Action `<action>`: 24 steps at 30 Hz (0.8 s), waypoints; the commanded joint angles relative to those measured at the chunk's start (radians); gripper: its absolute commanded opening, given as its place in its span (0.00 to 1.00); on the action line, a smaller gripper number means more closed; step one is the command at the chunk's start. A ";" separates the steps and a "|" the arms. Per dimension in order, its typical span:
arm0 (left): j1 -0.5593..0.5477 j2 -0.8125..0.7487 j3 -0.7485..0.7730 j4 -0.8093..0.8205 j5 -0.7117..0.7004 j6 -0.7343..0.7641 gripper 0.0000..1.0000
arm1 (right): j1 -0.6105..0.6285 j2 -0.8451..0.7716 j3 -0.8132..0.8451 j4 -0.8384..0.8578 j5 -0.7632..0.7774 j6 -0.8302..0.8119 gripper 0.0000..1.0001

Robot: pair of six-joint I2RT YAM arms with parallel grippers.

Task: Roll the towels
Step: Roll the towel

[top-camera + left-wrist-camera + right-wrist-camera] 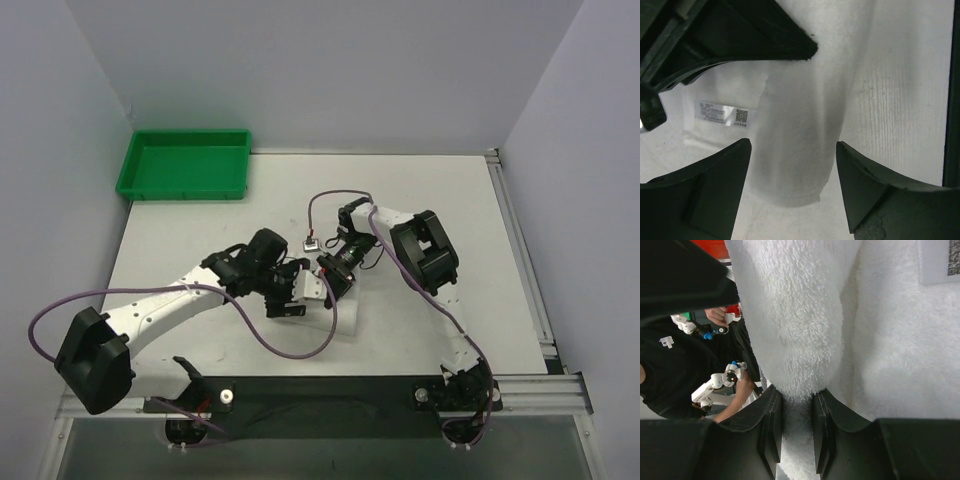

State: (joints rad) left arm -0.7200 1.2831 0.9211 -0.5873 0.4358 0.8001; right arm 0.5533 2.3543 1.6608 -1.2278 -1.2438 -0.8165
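The white terry towel (347, 318) lies bunched in a thick roll near the table's middle front, under both grippers. In the left wrist view the rolled towel (795, 145) sits between my left gripper's (792, 172) spread fingers (715, 190), which stand apart from it on both sides; the gripper is open. A printed label (722, 114) shows on the flat cloth beside the roll. My right gripper (797, 410) is shut on a fold of the towel (800, 315), with pile bulging above its pads. From above, the left gripper (303, 292) and right gripper (328, 280) are close together.
A green plastic tray (184, 165) stands at the back left corner. Grey walls close off the back and sides. Purple cables loop from both arms over the table. The right arm's black body (740, 30) looms at the top of the left wrist view.
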 commanded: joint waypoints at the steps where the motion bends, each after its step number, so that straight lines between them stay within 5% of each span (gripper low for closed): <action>1: -0.073 0.036 -0.030 0.073 -0.031 0.071 0.80 | -0.004 0.020 0.024 -0.052 0.024 -0.029 0.00; 5: -0.139 0.107 -0.057 0.093 -0.063 0.091 0.78 | -0.007 0.023 0.030 -0.050 0.027 -0.026 0.00; 8: -0.159 0.198 -0.035 0.055 -0.083 0.071 0.61 | -0.010 0.014 0.037 -0.047 0.043 -0.024 0.01; 10: -0.164 0.263 0.008 -0.021 -0.072 0.042 0.41 | -0.033 0.005 0.053 -0.041 0.060 -0.007 0.08; 13: -0.162 0.323 0.051 -0.138 -0.045 0.024 0.25 | -0.090 -0.006 0.123 -0.035 0.092 0.046 0.20; 21: -0.101 0.471 0.177 -0.362 0.061 -0.030 0.21 | -0.259 -0.078 0.461 -0.027 0.286 0.158 0.46; 24: -0.047 0.540 0.249 -0.425 0.110 -0.044 0.22 | -0.320 -0.171 0.473 -0.012 0.336 0.163 0.47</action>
State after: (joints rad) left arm -0.8005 1.7123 1.1717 -0.7567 0.4446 0.8005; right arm 0.2840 2.3238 2.1063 -1.1915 -0.9897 -0.6830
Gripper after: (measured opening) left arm 0.353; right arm 0.468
